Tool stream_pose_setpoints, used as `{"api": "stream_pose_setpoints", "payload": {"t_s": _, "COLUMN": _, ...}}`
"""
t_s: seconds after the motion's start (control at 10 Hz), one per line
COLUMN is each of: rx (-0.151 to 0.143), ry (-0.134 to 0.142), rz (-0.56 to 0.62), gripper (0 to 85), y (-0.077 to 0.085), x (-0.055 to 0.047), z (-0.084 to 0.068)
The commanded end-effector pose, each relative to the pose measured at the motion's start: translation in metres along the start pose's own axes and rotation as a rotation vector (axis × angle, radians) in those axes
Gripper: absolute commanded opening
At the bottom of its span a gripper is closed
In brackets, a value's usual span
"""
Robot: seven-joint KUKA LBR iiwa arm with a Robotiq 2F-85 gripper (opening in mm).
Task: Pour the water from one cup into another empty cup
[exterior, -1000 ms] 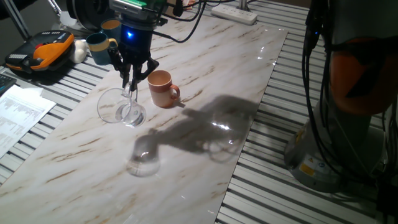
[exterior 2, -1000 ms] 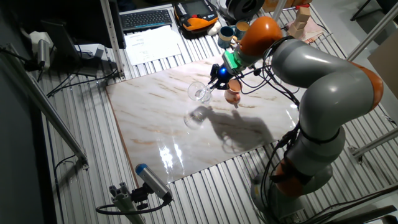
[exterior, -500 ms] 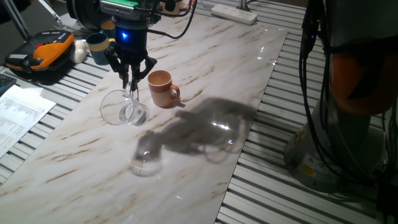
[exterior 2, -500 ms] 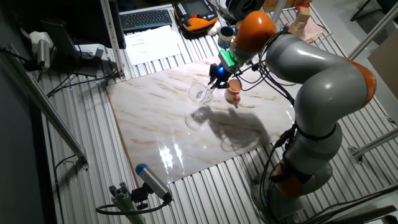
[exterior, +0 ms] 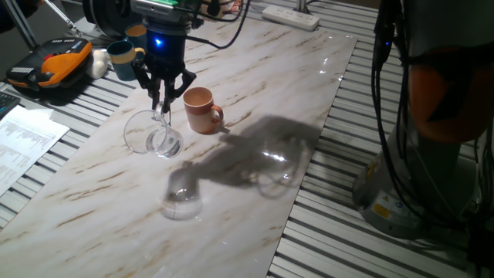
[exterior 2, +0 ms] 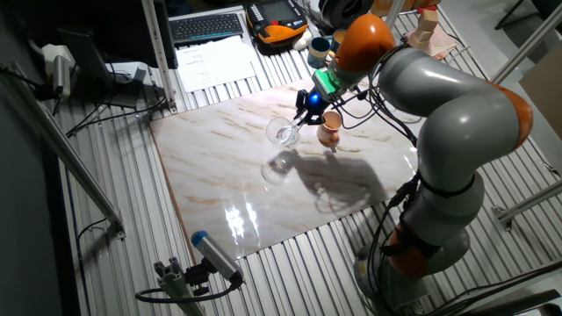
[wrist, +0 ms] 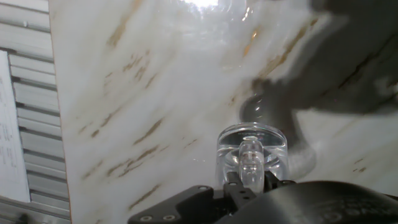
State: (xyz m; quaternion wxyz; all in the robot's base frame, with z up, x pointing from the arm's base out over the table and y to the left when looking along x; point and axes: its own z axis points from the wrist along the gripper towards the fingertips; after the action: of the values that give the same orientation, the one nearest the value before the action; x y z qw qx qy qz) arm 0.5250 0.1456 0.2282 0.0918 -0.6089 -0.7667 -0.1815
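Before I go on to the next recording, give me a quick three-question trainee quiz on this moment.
1. True or false: the pincer is shut on the glass mug.
2. How is the glass mug oriented? A) upright on the table; B) tipped on its side in the pincer's grip; C) upside down on the table.
3. Fill in: the terracotta mug stands ____ on the marble board, mouth up.
Key: 1 true; 2 B; 3 upright.
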Motion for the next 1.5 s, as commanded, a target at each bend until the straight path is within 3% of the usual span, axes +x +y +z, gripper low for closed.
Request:
{"api": "stream_pose_setpoints", "payload": {"t_s": 0.0, "rx": 0.001, "ry": -0.001, "rz": 0.000, "gripper": 0.0, "y": 0.000, "x": 0.000, "z": 0.000}}
{"api": "stream_pose_setpoints", "payload": {"t_s": 0.2, "rx": 0.000, "ry": 0.001, "rz": -0.001, "gripper": 0.0, "y": 0.000, "x": 0.000, "z": 0.000}}
{"api": "stream_pose_setpoints", "payload": {"t_s": 0.3, "rx": 0.014, "ry": -0.003, "rz": -0.009, "gripper": 0.0, "y": 0.001, "x": -0.003, "z": -0.002}}
{"api": "stream_pose_setpoints", "payload": {"t_s": 1.1, "rx": 0.040, "ry": 0.016, "rz": -0.038, "gripper": 0.0, "y": 0.012, "x": -0.043, "z": -0.033}}
{"api": "stream_pose_setpoints", "payload": {"t_s": 1.4, "rx": 0.044, "ry": 0.011, "rz": -0.041, "gripper": 0.0, "y": 0.011, "x": -0.051, "z": -0.038}}
